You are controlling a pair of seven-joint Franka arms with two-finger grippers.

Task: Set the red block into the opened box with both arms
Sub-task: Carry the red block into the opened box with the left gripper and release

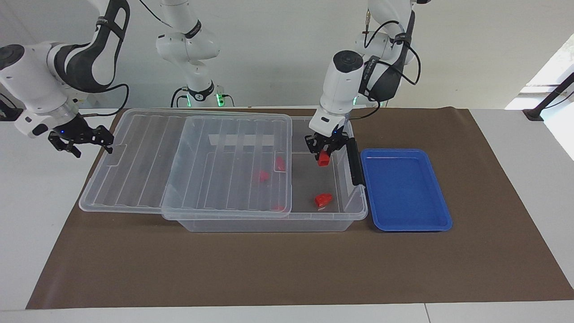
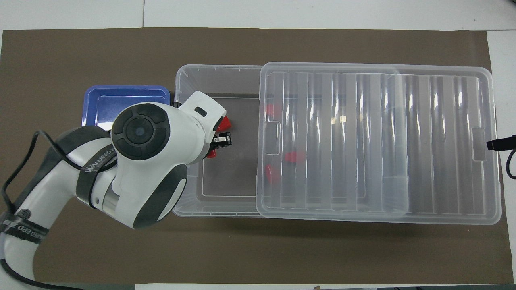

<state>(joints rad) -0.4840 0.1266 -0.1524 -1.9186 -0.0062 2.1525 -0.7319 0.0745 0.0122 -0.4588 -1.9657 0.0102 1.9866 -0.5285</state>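
Left arm is hanging a red block over the open box.

The clear storage box [image 1: 269, 224] is sitting on the brown mat [image 1: 287, 269], its ribbed lid [image 1: 179, 170] lying slid toward the right arm's end, a blue tray [image 1: 406, 224] just beside the latch end. The left gripper [image 1: 326, 151] is gripping the red block [image 1: 323, 158] above the uncovered part, over another red piece [image 1: 323, 200] on the floor. The right gripper [image 1: 80, 139] is waiting, fingers apart, at the lid's outer edge.

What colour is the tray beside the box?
Blue tray; the facing view shows it best.
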